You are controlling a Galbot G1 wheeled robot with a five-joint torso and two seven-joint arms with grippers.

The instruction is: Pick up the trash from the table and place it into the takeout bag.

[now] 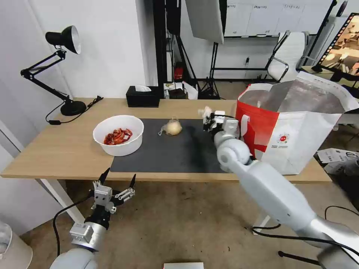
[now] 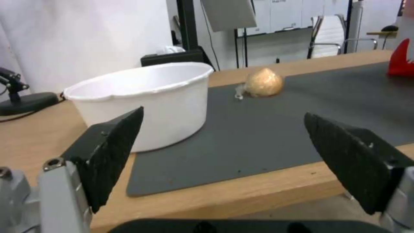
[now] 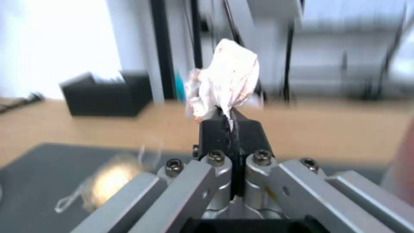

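Observation:
My right gripper [image 1: 208, 118] hangs over the mat's right end, shut on a crumpled white tissue [image 3: 226, 81], also seen as the tissue [image 1: 205, 111] beside the takeout bag [image 1: 299, 130]. That boxy white bag with a red panel stands open on the table's right end. A white bowl of red scraps [image 1: 118, 135] sits at the mat's left edge. The knotted clear bag with a yellowish lump [image 1: 172, 127] lies mid-mat, seen close as the knotted bag [image 2: 263, 86]. My left gripper [image 1: 116, 182] waits open just in front of the table's front edge, facing the bowl [image 2: 142, 100].
A black tissue box [image 1: 142, 96] and a black desk lamp [image 1: 56, 71] stand along the table's back. The dark grey mat [image 1: 168, 153] covers the middle of the light-wood table [image 1: 56, 149]. Chairs, stands and cables fill the room behind.

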